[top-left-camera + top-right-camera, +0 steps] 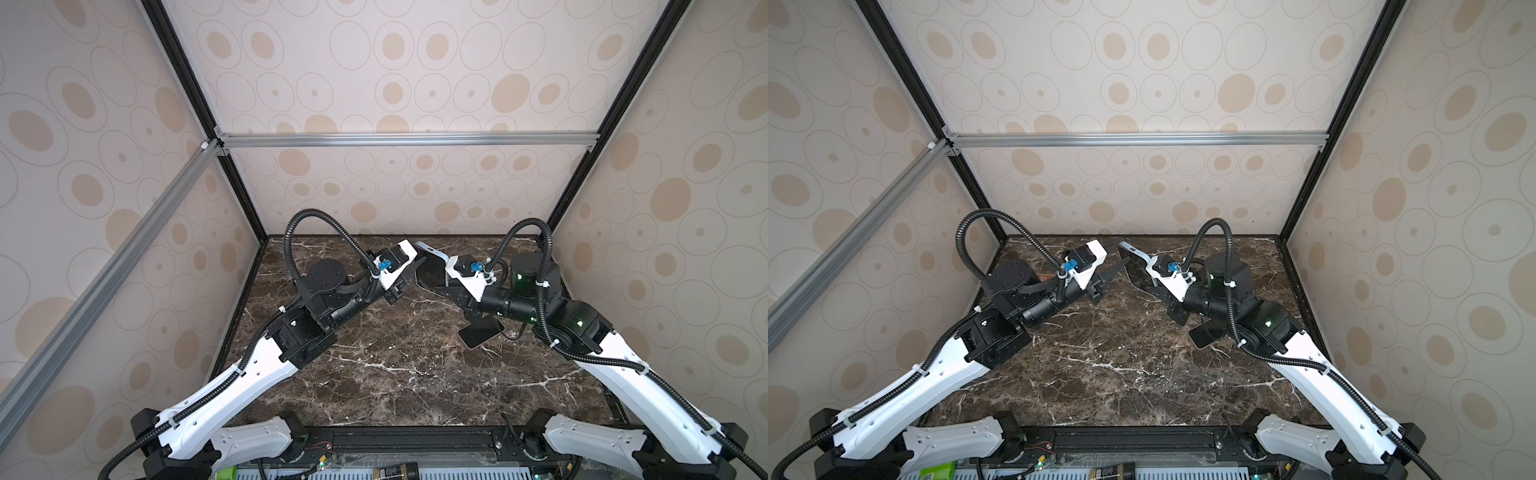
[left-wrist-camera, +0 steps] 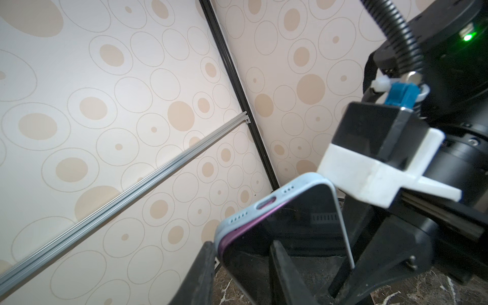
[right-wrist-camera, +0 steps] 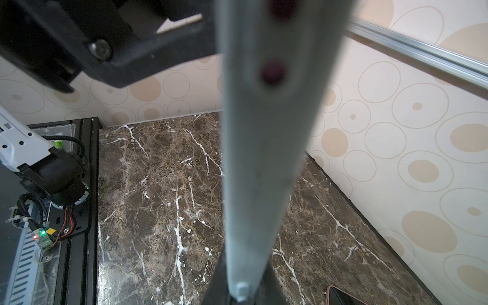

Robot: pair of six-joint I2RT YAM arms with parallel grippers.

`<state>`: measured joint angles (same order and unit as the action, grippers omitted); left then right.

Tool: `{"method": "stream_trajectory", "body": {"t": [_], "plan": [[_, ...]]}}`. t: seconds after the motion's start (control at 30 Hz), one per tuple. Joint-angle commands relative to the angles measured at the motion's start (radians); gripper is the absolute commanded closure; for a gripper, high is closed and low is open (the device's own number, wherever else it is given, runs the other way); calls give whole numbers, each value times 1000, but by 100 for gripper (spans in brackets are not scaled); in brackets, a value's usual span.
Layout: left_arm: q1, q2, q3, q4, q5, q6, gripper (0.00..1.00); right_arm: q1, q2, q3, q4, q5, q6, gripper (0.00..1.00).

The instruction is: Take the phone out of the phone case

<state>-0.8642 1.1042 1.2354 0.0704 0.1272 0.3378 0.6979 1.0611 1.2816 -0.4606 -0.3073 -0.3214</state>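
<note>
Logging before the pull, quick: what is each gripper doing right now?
Left gripper: jaws either side of a corner of the phone case; grip cannot be told.
Right gripper: closed on the phone case, phone inside.

Both arms [image 1: 232, 386] wear white shells over black joints — ribbed black hoses [image 1: 313, 211], blue wrist connectors [image 1: 384, 263].
</note>
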Motion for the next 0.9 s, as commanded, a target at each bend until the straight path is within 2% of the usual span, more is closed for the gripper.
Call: {"method": "stream_trajectory", "body": {"t": [0.0,0.4,0.5,0.87], "plan": [[-15,34,24,-94,106,23,66,22,-16,-6,121,-139,-85,100],[3,51,53,-221,199,52,65,22,-18,-6,103,-162,-150,100],[17,54,55,-235,239,47,62,23,-14,-2,96,-171,-160,100],[80,39,43,-269,407,30,64,22,-24,1,93,-160,-169,100]]}}
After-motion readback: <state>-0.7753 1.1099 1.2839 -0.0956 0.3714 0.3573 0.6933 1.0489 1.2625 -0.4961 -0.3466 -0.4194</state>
